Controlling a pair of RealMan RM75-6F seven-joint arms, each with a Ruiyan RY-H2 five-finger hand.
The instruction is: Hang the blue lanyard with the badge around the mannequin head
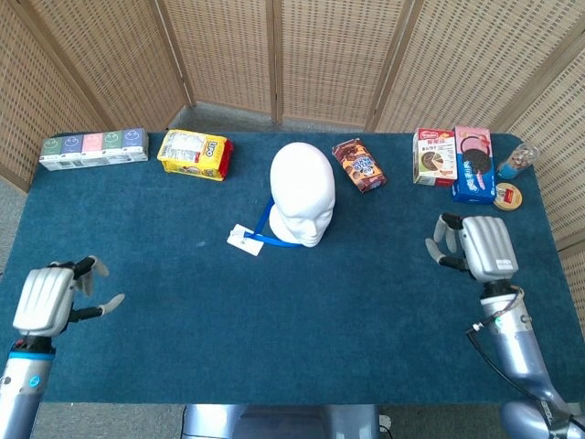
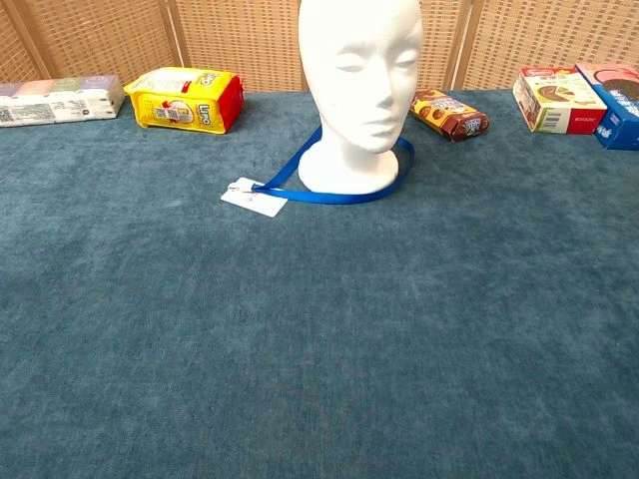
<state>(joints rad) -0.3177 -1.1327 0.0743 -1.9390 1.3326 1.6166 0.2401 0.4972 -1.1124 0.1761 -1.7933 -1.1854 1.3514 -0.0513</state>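
Head view showed the fingers (image 1: 91,267) of the left hand (image 1: 47,300) loosely spread and grasping nothing, hand low at the near left edge of the bench (image 1: 366,302); the right hand (image 1: 480,247) likewise released, fingers apart and empty, near the right edge. Both hands stood well apart from the work; neither appeared in the chest view. The blue lanyard (image 2: 339,193) lay looped around the base of the mannequin head (image 2: 359,90), flat on the cloth, with one doubled strand running out toward the left to the badge (image 2: 254,197), a small white card lying flat just beside the neck. Judged: task appears done. Handling estimate: lanyard is a thin woven ribbon, limp and very light, would sag and twist if lifted; best taken by pinching the doubled strand near the badge clip, since the flat card offers no edge proud of the cloth. Mannequin head looked like matte white foam, smooth, upright, probably light and easily tipped by a snagged ribbon. Bench covered in napped dark blue fabric, likely grippy. Rear row: glossy yellow snack pack (image 1: 193,153), multicoloured carton row (image 1: 93,149), brown cookie pouch (image 1: 358,165), cardboard biscuit boxes (image 1: 454,160); woven cane screen (image 1: 311,55) behind.
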